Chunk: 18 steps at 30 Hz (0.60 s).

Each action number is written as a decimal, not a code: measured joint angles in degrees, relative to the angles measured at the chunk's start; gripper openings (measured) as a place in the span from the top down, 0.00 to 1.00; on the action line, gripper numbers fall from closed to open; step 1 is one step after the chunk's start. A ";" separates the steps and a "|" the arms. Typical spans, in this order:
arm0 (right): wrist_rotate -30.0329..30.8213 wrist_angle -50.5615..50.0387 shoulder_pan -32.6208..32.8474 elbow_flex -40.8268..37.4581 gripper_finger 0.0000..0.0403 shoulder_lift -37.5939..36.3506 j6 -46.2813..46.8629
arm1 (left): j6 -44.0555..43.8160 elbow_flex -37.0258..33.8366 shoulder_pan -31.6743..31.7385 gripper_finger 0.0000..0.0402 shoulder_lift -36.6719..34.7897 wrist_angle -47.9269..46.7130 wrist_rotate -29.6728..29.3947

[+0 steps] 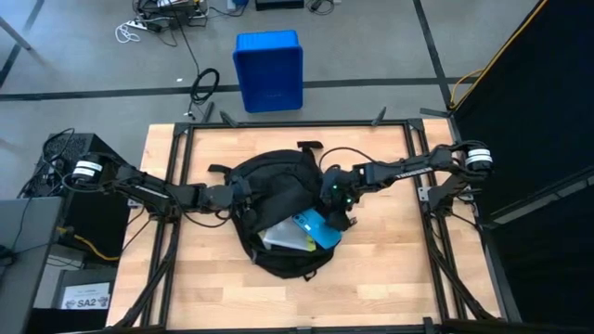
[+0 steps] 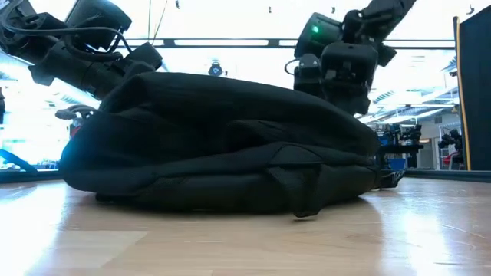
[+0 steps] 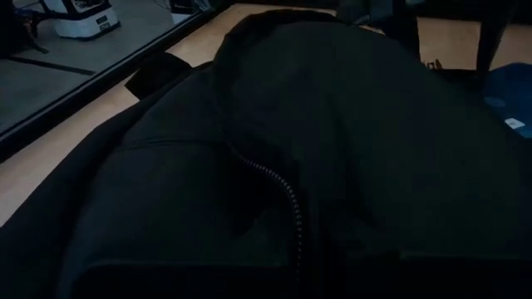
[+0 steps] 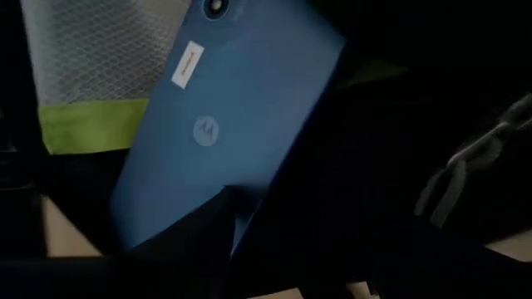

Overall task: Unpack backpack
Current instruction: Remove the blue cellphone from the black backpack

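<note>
On wood table, backpack; left gripper pressed together, right gripper state unclear; blue bin on floor behind.

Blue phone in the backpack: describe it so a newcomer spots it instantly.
Find the black backpack at the middle of the wooden table. At its open mouth lies the blue phone, flat with a round logo on its back. Beside it lies a white mesh pouch with a lime-green band.

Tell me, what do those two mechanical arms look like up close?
Both are dark, slim, jointed metal arms. Each has a white band near its shoulder, seen on the left arm and the right arm. A small green light glows on the right gripper. Black cables trail along the joints.
</note>
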 joint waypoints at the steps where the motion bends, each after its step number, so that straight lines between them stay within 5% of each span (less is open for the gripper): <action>1: -1.79 2.09 -0.32 -1.02 0.49 0.00 0.15 | 0.00 0.00 0.00 1.00 0.00 0.00 0.00; 11: -15.20 12.63 -0.83 -5.33 0.59 0.02 2.09 | 0.00 0.00 0.00 1.00 0.00 0.00 0.11; 18: -16.11 16.81 0.61 -5.33 0.62 0.02 4.94 | -0.01 0.00 0.00 1.00 0.00 0.22 0.08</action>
